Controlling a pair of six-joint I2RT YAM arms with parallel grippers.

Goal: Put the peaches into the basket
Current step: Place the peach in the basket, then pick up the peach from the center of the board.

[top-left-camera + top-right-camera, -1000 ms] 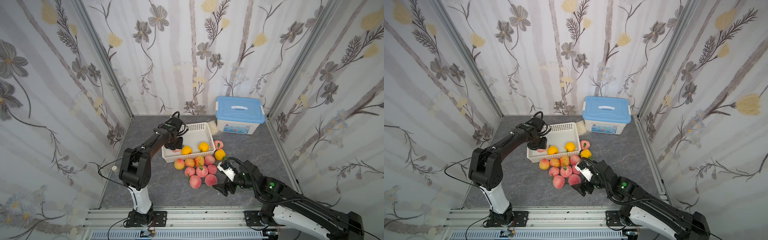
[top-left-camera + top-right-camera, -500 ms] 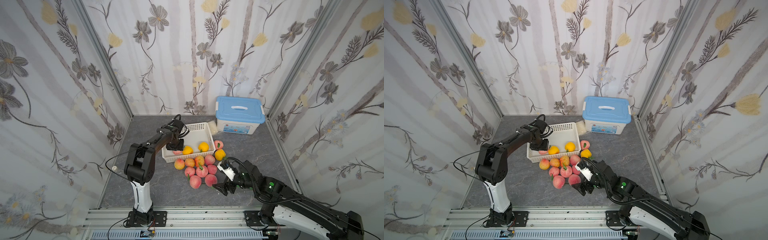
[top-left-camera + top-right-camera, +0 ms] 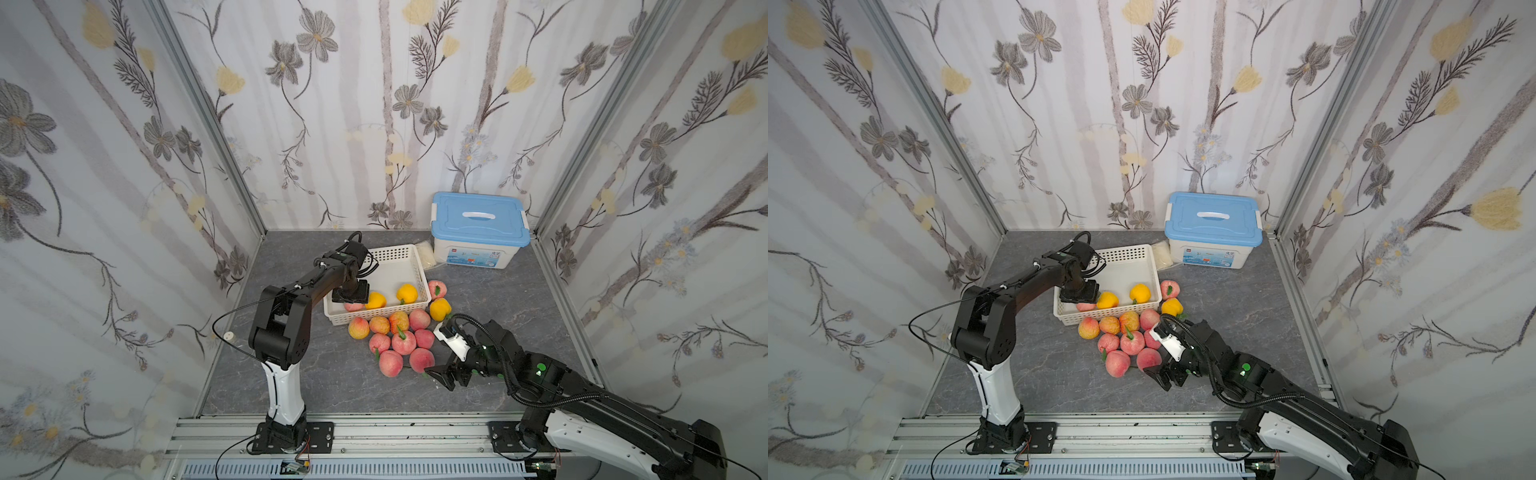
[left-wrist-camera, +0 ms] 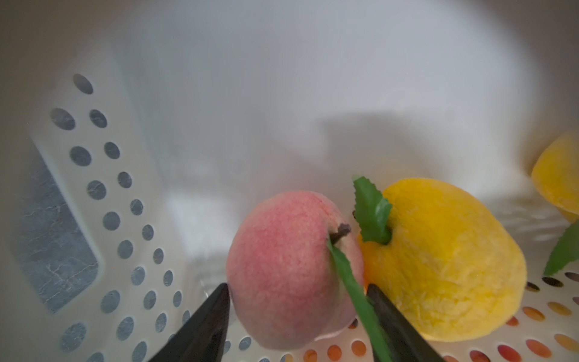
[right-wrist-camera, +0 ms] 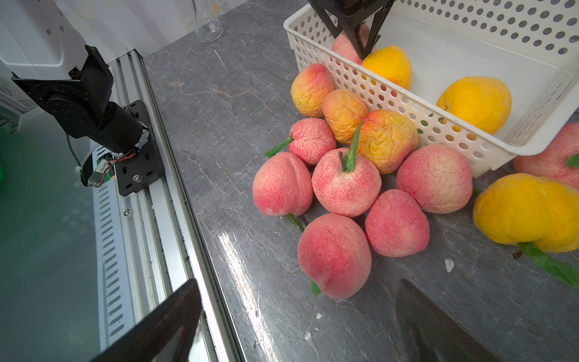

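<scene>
The white perforated basket (image 3: 399,253) (image 3: 1129,251) holds two yellow peaches (image 3: 375,300) and a pink peach (image 4: 282,266). My left gripper (image 3: 351,297) (image 4: 297,286) reaches down into the basket's near-left corner. It is open, one finger on each side of the pink peach, which lies on the basket floor. Several pink and orange peaches (image 3: 403,340) are piled on the table in front of the basket. My right gripper (image 3: 444,376) (image 5: 297,283) is open and empty, low over the table just before the nearest pink peach (image 5: 334,255).
A white box with a blue lid (image 3: 480,232) stands at the back right, with a clear bag (image 3: 426,253) beside it. A yellow peach (image 3: 439,308) and a pink one (image 3: 436,289) lie at the basket's right side. An aluminium rail (image 3: 374,432) runs along the front edge.
My left gripper's jaws have spread wider round the pink peach in the basket, and the left arm's elbow has swung. The right gripper has hardly moved.
</scene>
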